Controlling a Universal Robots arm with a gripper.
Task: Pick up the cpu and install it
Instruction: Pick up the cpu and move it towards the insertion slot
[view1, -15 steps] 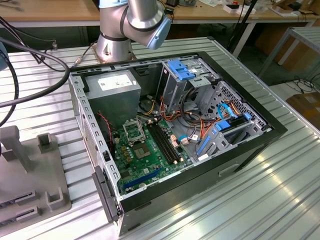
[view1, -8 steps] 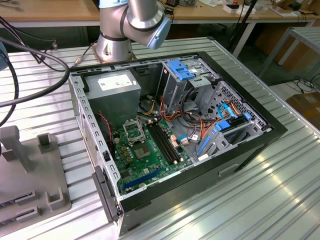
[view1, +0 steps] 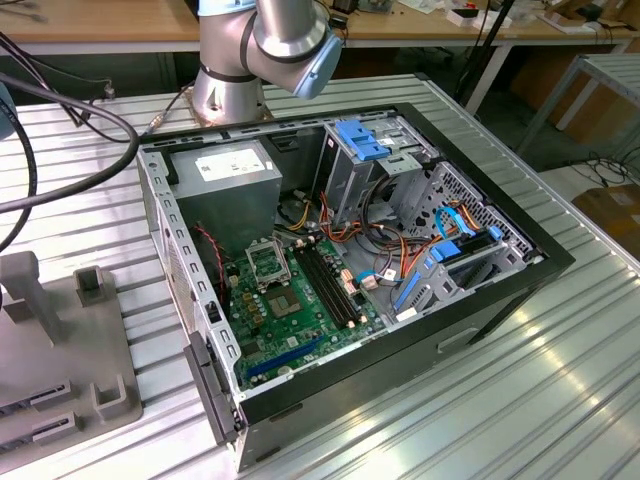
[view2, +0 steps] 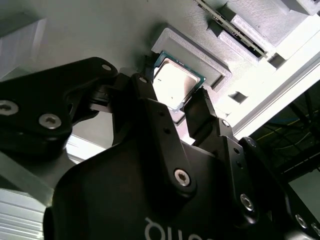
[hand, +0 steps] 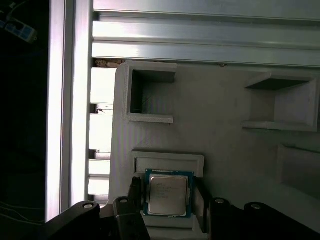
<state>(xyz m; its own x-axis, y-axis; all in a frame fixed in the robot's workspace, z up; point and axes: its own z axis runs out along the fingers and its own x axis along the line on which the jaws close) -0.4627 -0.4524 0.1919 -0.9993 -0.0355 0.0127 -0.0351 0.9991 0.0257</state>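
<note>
Straddling the cpu (hand: 167, 197) with the end effector (hand: 167, 186) spread, a finger (hand: 135, 192) at each side, seemingly not pinching. Lying flat, metal top up, in a shallow square pocket of the grey holder (hand: 220, 150), likely for squaring it to a side grip. Standing open mid-frame in the exterior view: the computer case (view1: 480, 300), holding the green board (view1: 300, 320) and its socket (view1: 268, 262).

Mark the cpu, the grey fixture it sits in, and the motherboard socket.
cpu (hand: 167, 194): first wrist view, middle of its silver-grey top.
grey fixture (hand: 225, 150): first wrist view, bare flat face beside the cpu's pocket.
socket (view1: 268, 262): exterior view, dark centre inside its silver frame.
</note>
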